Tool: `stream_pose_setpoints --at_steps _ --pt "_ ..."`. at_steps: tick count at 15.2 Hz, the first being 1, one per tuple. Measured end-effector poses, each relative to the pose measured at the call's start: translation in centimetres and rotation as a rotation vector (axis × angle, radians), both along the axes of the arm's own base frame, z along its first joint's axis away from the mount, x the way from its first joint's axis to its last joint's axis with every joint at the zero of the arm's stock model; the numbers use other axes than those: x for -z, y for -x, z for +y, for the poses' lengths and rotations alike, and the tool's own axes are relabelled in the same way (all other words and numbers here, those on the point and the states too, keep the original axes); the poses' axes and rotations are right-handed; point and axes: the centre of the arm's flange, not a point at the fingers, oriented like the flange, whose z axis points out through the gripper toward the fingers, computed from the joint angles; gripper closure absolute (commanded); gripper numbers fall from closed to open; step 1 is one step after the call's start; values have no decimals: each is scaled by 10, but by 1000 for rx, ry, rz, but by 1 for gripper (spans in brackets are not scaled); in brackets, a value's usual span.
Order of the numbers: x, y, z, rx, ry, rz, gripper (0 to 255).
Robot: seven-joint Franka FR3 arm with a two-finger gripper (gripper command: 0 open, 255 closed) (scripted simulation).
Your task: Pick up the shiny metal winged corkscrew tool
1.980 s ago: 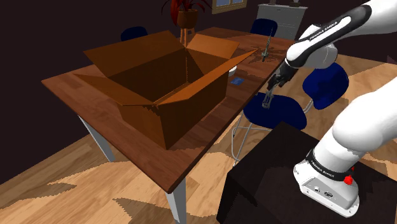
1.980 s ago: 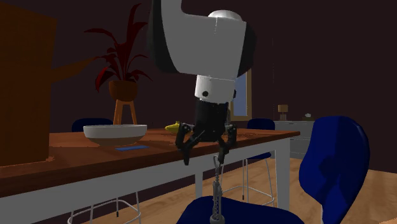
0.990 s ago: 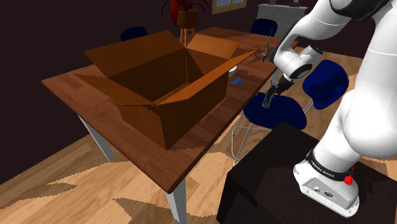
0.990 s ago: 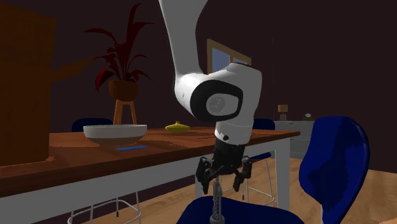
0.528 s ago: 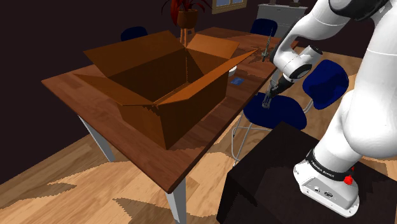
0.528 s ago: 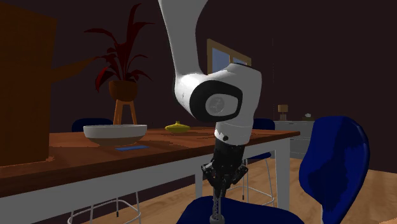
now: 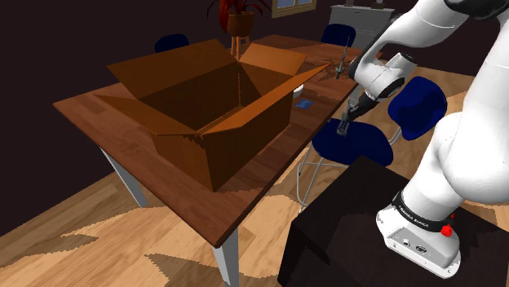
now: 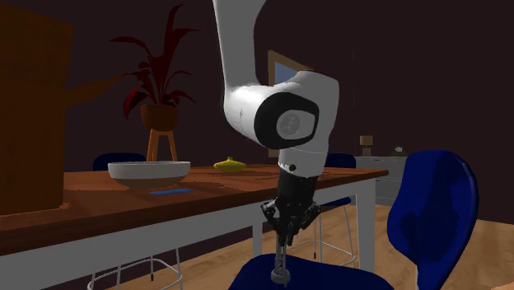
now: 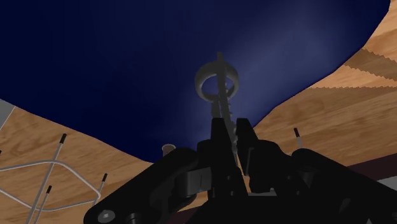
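In the shoulder view the hand (image 7: 346, 125) points down over the seat of a blue chair (image 7: 367, 147), just off the counter (image 7: 122, 139) edge. It is shut on the thin corkscrew (image 7: 343, 131). An open brown box (image 7: 204, 114) stands on the counter.

In the second exterior view the hand (image 8: 283, 242) grips the corkscrew (image 8: 281, 262) by its upper part. The tool hangs upright with its ring end at the chair (image 8: 432, 214) seat; I cannot tell whether they touch. A bowl (image 8: 149, 171) sits on the counter (image 8: 99, 206) and a plant (image 8: 156, 82) stands behind it.

In the wrist view the fingers of the hand (image 9: 230, 130) are closed on the corkscrew (image 9: 217, 83) shaft, its ring against the blue seat.
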Motion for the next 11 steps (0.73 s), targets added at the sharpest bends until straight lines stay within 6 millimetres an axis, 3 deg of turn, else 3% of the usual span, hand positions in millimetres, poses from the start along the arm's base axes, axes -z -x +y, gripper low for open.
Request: stream_pose_setpoints --at_steps 11 --pt "-56 1 2 -2 -3 -1 255"
